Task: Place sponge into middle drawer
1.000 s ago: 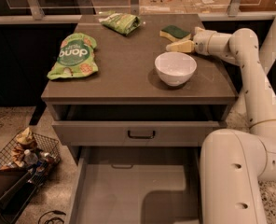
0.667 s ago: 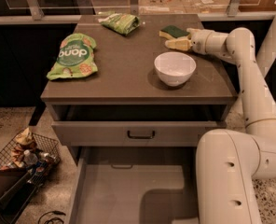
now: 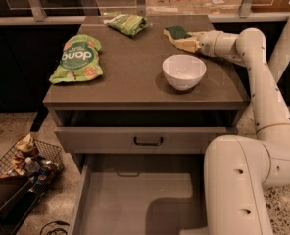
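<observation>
The sponge, dark green on top with pale yellow foam, lies on the back right of the countertop. My gripper reaches in from the right, is right against the sponge's near right side, and appears to touch it. The middle drawer is pulled far out below the counter front, with its flat grey floor bare. A drawer with a dark bar handle sits above it, slightly out.
A white bowl stands on the counter just in front of the sponge. A green snack bag lies at the left and another at the back. My arm runs down the right side. A wire basket of clutter sits on the floor at the left.
My gripper has shifted slightly toward the back, staying at the sponge. The sponge has nudged a little to the left on the countertop. Nothing else moved.
</observation>
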